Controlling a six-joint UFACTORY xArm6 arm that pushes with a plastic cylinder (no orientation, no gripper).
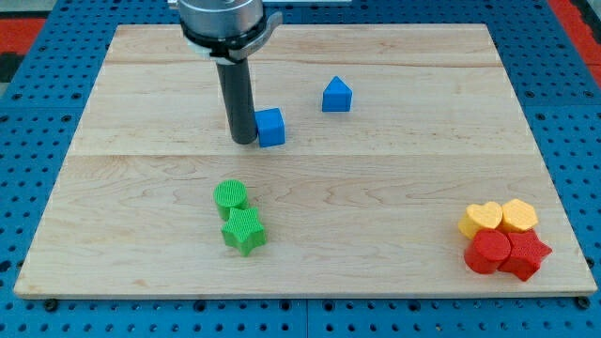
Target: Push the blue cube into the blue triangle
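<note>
The blue cube (270,127) sits on the wooden board (376,197), left of centre near the view's top. The blue triangle (336,95) stands up and to the right of it, with a gap between them. My tip (243,141) is at the cube's left side, touching or almost touching it. The dark rod runs straight up from there to the arm's grey mount at the view's top edge.
A green cylinder (230,196) and a green star (243,231) sit together below the cube. At the bottom right lie a yellow heart (482,219), a yellow hexagon (518,215), a red cylinder (487,252) and a red star (525,254), clustered near the board's edge.
</note>
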